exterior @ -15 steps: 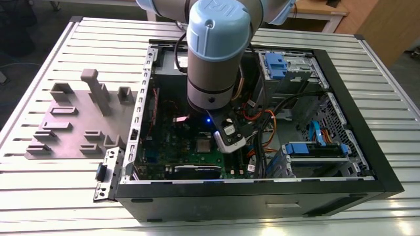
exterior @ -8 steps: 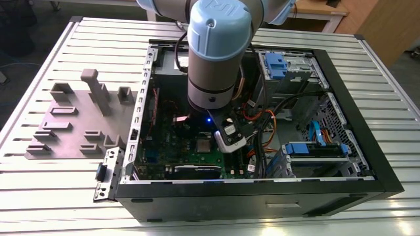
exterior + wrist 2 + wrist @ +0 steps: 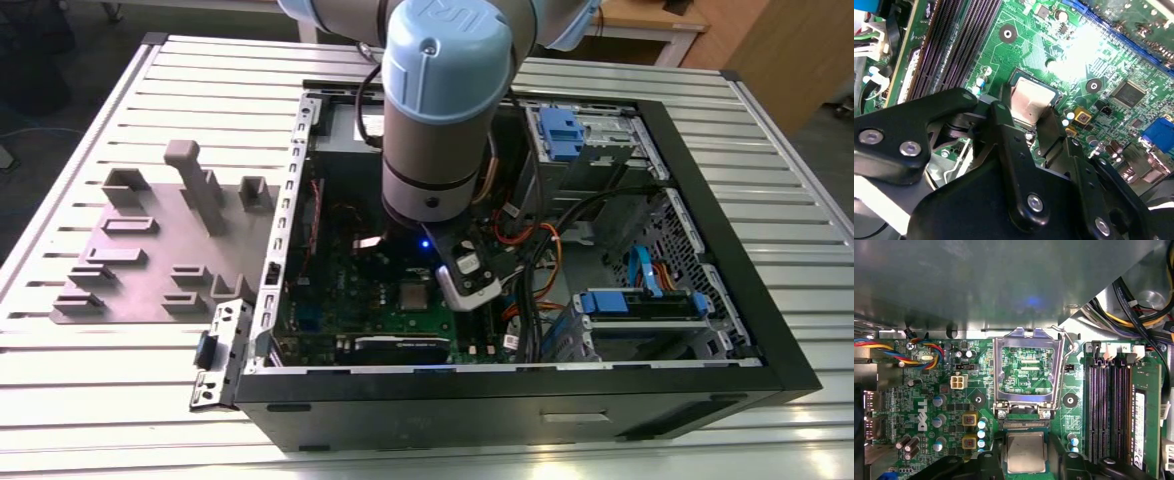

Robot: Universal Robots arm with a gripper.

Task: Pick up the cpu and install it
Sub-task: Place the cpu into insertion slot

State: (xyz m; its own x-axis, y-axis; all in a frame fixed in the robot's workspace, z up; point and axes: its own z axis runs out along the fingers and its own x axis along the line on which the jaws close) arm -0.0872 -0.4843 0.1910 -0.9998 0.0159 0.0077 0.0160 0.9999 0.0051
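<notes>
Cpu (image 3: 1025, 452), one, lies flat in the first wrist view just beside the one raised socket frame (image 3: 1026, 371) on the motherboard (image 3: 899, 405), the hand (image 3: 1025, 462) straddling it; whether the hand clamps it cannot be told. In the exterior view, one holder plate (image 3: 147, 255) sits frame-left on the worktop (image 3: 80, 400); the arm (image 3: 441, 110) hides much of the open case (image 3: 534, 395), walls close around it.
</notes>
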